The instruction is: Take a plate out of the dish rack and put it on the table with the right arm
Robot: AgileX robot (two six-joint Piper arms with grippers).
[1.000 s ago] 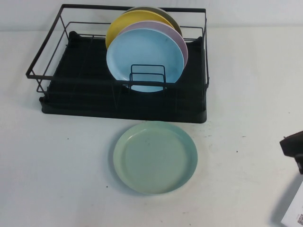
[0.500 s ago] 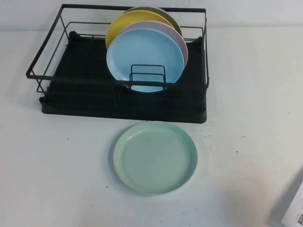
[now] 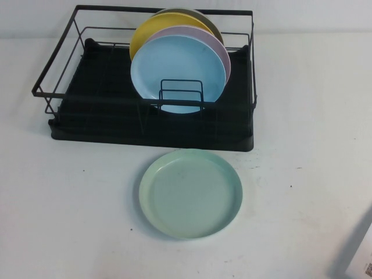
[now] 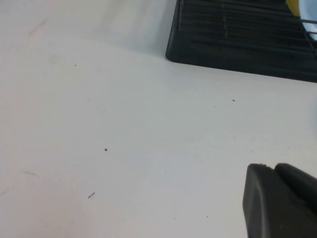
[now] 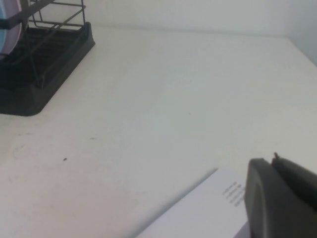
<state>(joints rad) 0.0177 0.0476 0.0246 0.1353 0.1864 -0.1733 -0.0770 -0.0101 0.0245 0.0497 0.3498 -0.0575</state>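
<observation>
The pale mint-green plate [image 3: 190, 193] lies flat on the white table [image 3: 70, 203], just in front of the black wire dish rack [image 3: 104, 116]. Neither arm shows in the high view. My right gripper [image 5: 272, 159] shows only in the right wrist view, its fingers pressed together and empty, above the table far to the right of the rack's corner [image 5: 44, 64]. My left gripper [image 4: 271, 166] shows only in the left wrist view, shut and empty, over bare table near the rack's left corner [image 4: 237, 39].
A sky-blue plate [image 3: 178, 67], a lilac plate [image 3: 225, 58], a yellow plate [image 3: 145, 32] and a dark one behind stand upright in the rack. A white labelled object [image 3: 363, 258] sits at the front right edge; it also shows under the right gripper [image 5: 208, 208].
The right gripper, visible at the right edge of the high view one second ago, has withdrawn out of that view. The plates and the rack have not moved.
</observation>
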